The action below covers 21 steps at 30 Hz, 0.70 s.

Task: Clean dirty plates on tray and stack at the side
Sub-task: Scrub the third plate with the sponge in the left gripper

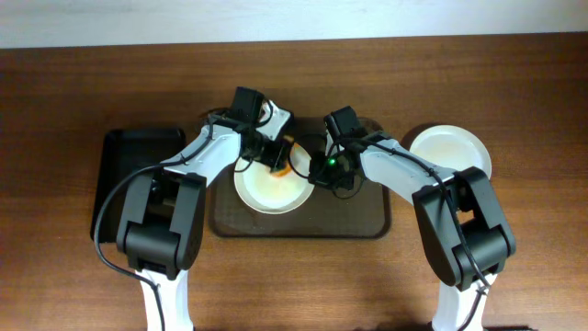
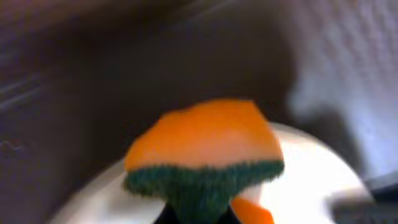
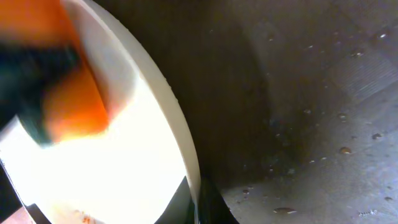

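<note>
A white plate [image 1: 269,190] lies on the left half of the dark brown tray [image 1: 358,219]. My left gripper [image 1: 275,156] is shut on an orange sponge with a green scouring side [image 2: 205,149] and holds it against the plate's far part [image 2: 311,180]. My right gripper [image 1: 319,171] is shut on the plate's right rim [image 3: 163,93], one finger on each side of it [image 3: 196,200]. The sponge shows blurred in the right wrist view [image 3: 68,99]. A faint orange-red speck sits on the plate near that view's bottom left. A second white plate [image 1: 450,152] lies on the table to the right of the tray.
A smaller black tray [image 1: 129,175] lies on the table to the left. The brown tray's floor [image 3: 305,124] carries water droplets. Both arms cross over the tray's side edges. A third plate cannot be made out.
</note>
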Available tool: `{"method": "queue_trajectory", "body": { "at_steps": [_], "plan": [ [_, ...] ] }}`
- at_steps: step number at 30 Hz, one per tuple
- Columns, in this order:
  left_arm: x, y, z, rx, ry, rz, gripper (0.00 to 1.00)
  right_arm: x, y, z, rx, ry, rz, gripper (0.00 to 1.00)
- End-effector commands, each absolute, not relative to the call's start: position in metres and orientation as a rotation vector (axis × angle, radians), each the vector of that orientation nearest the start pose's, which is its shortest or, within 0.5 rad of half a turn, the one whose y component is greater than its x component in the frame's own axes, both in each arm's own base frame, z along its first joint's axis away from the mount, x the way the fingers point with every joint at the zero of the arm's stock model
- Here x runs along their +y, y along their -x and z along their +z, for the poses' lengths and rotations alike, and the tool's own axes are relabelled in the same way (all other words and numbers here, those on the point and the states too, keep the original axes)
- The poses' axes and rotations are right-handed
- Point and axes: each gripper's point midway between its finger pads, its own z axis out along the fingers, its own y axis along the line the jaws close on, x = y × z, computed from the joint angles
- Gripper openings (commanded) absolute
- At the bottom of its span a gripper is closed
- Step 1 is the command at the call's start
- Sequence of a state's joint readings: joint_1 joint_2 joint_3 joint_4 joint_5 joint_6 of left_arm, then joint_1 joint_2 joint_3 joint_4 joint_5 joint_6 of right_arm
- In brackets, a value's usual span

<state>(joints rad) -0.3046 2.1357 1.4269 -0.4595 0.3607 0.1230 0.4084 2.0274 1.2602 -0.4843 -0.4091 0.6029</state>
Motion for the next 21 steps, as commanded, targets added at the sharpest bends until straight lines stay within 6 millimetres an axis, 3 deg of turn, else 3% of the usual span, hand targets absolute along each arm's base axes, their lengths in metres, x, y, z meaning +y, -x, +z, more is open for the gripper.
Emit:
{"method": "queue_trajectory", "body": {
  "at_steps": [1, 2, 6, 7, 9, 11, 12, 14, 16, 18, 19, 20, 21],
  "plan": [
    [-0.119, -0.465, -0.034, 2.717, -0.368, 0.102, 0.0, 0.238, -0.348, -0.016, 3.029, -0.185, 0.781, 0.04],
    [-0.093, -0.455, -0.036, 2.758, -0.27, 0.28, 0.0, 0.238, -0.348, -0.016, 3.029, -0.182, 0.781, 0.04],
    [-0.07, -0.398, -0.046, 2.988, -0.246, 0.419, 0.0, 0.238, -0.349, -0.016, 3.028, -0.179, 0.782, 0.04],
    [-0.07, -0.375, -0.048, 3.088, -0.273, 0.4, 0.0, 0.238, -0.348, -0.016, 3.029, -0.179, 0.781, 0.04],
    [-0.109, -0.333, -0.051, 3.238, -0.624, -0.053, 0.0, 0.238, -0.348, -0.016, 3.029, -0.179, 0.782, 0.04],
    [-0.152, -0.303, -0.037, 3.194, -0.891, -0.58, 0.0, 0.238, -0.348, -0.016, 3.029, -0.179, 0.782, 0.04],
    [-0.165, -0.298, -0.031, 3.138, -0.963, -0.73, 0.0, 0.238, -0.348, -0.016, 3.029, -0.179, 0.782, 0.04],
    [-0.171, -0.309, -0.032, 3.094, -0.918, -0.751, 0.0, 0.238, -0.348, -0.016, 3.029, -0.179, 0.782, 0.04],
    [-0.167, -0.35, -0.042, 3.061, -0.684, -0.568, 0.0, 0.237, -0.347, -0.016, 3.033, -0.181, 0.78, 0.04],
    [-0.159, -0.385, -0.046, 2.972, -0.588, -0.404, 0.0, 0.237, -0.347, -0.016, 3.033, -0.181, 0.78, 0.04],
    [-0.152, -0.414, -0.045, 2.881, -0.537, -0.284, 0.0, 0.237, -0.347, -0.016, 3.033, -0.181, 0.779, 0.04],
    [-0.138, -0.431, -0.045, 2.855, -0.418, -0.144, 0.0, 0.237, -0.347, -0.016, 3.033, -0.181, 0.779, 0.04],
    [-0.104, -0.441, -0.043, 2.839, -0.223, 0.126, 0.0, 0.237, -0.347, -0.016, 3.032, -0.176, 0.778, 0.04]
  ]
}}
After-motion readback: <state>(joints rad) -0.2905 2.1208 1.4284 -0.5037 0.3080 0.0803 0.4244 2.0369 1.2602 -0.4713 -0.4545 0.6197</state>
